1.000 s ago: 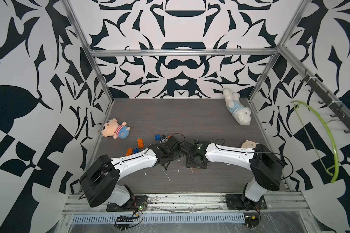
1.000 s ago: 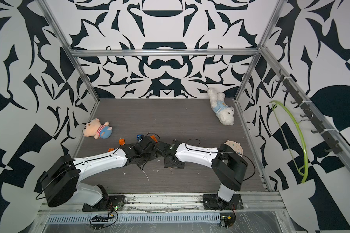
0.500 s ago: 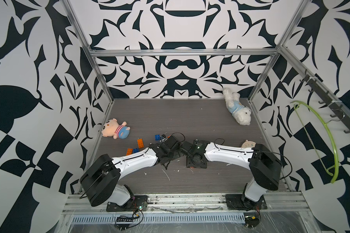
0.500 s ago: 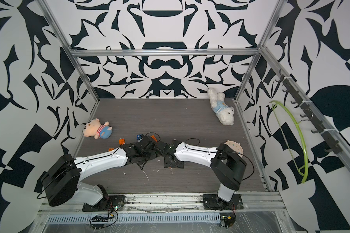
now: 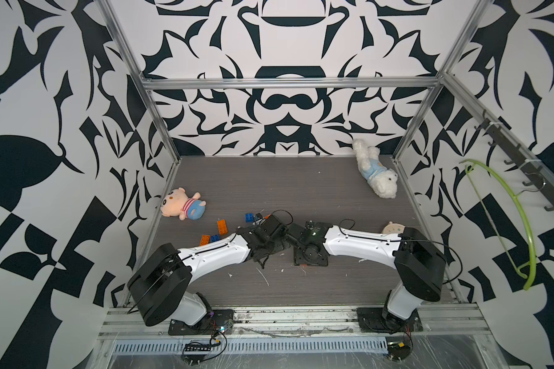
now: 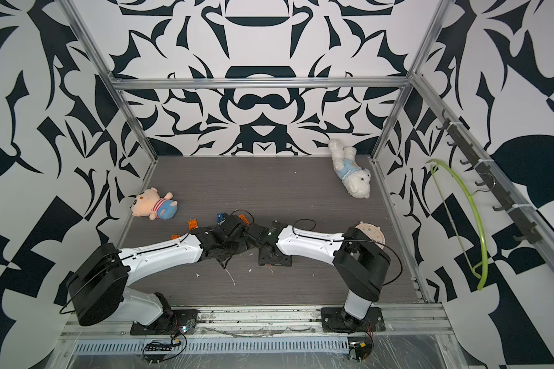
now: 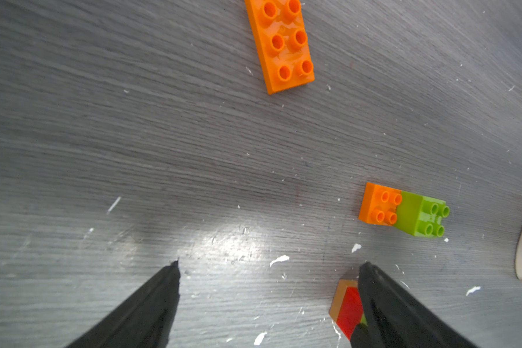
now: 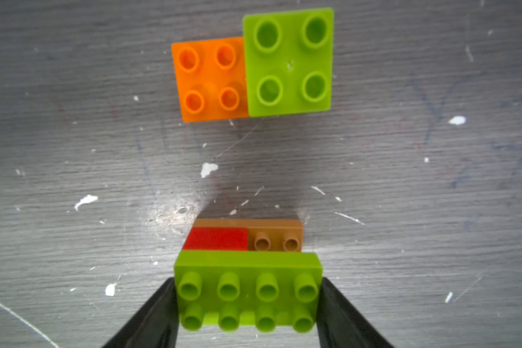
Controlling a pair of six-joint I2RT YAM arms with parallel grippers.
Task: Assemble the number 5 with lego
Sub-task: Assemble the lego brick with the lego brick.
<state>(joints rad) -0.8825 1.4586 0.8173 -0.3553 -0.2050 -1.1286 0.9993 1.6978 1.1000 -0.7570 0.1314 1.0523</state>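
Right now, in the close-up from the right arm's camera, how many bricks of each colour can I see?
Lime green: 2 (green square brick, green long brick)
Orange: 1 (orange brick)
Brown: 1 (brown brick)
Red: 1 (red brick)
Total: 5

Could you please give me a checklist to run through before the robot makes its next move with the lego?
1. Left pincer open and empty: ok.
2. Right pincer flanks the green oblong brick at both ends: ok.
3. Right pincer's grip firm: cannot tell.
4. Seating of green oblong brick on the brown brick: cannot tell.
5. Orange square brick touching green square brick: ok.
6. Left pincer clear of brown brick: cannot tell; a finger covers its edge.
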